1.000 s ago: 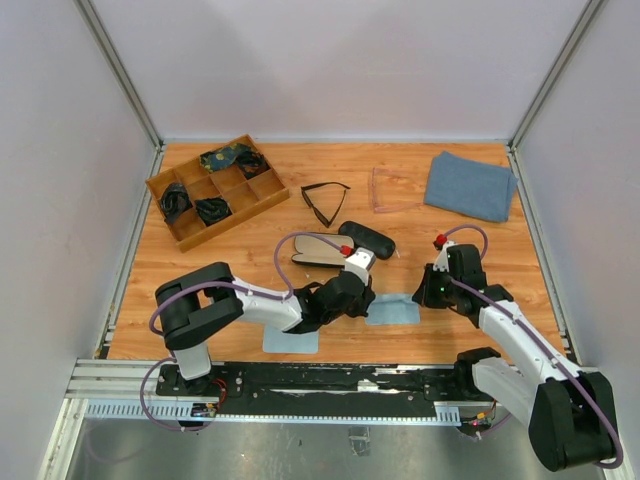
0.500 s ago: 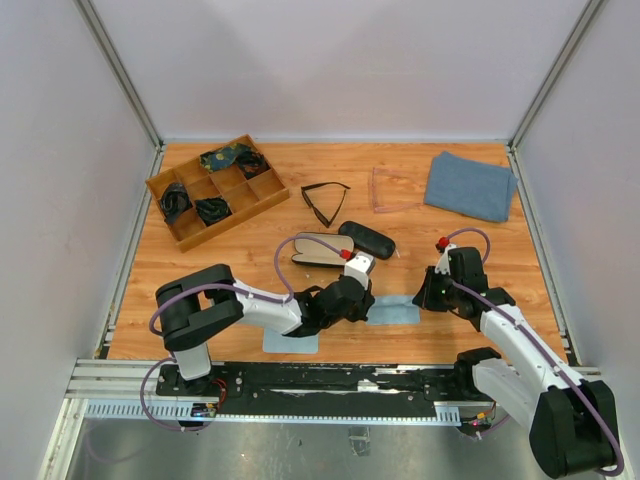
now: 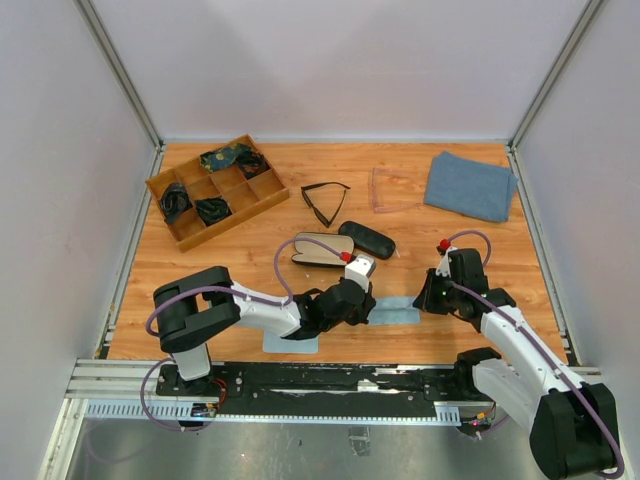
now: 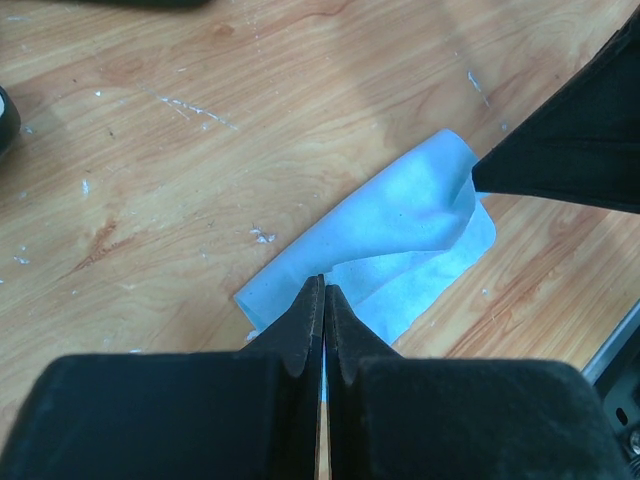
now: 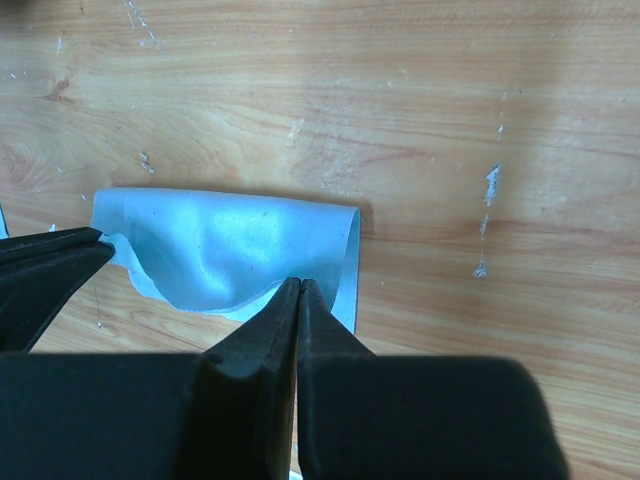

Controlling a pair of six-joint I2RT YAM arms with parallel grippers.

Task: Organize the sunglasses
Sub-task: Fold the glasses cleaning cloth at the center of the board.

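The black sunglasses and the pale pinkish sunglasses lie on the far part of the table, away from both grippers. My left gripper is shut on the near-left edge of a light blue cloth; the left wrist view shows the jaws pinching the cloth. My right gripper is shut on the cloth's other end; the right wrist view shows it gripping the cloth, which is folded over on itself.
An open black case and a closed black case lie just beyond the left wrist. A second light blue cloth lies under the left arm. A wooden divided tray sits far left, a grey-blue towel far right.
Both grippers have shifted slightly toward the near edge while holding the cloth. The cloth now looks narrower, folded over lengthwise.
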